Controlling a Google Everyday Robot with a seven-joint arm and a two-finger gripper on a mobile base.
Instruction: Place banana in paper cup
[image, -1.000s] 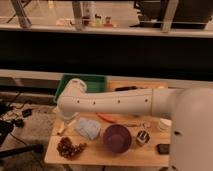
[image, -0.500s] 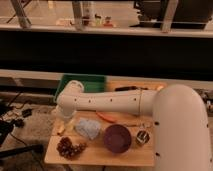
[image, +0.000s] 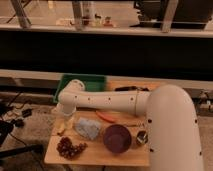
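The banana (image: 62, 128) is pale yellow and lies on the wooden table (image: 95, 155) near its left edge. My gripper (image: 63, 114) hangs at the end of the white arm (image: 107, 101), just above the banana's upper end, open and holding nothing. The arm runs from the large white shoulder on the right across to an elbow at the left and then bends down. The paper cup is hidden behind the arm's thick right part.
A green bin (image: 82, 81) stands at the table's back left. On the table are a bluish crumpled bag (image: 87, 128), an orange-red carrot-like piece (image: 106, 116), a purple bowl (image: 117, 138), a small metal cup (image: 141, 138) and a dark grape cluster (image: 69, 147).
The arm's thick shoulder part has swung in to cover the table's right side and the things there. The gripper has stayed over the banana, dipping slightly.
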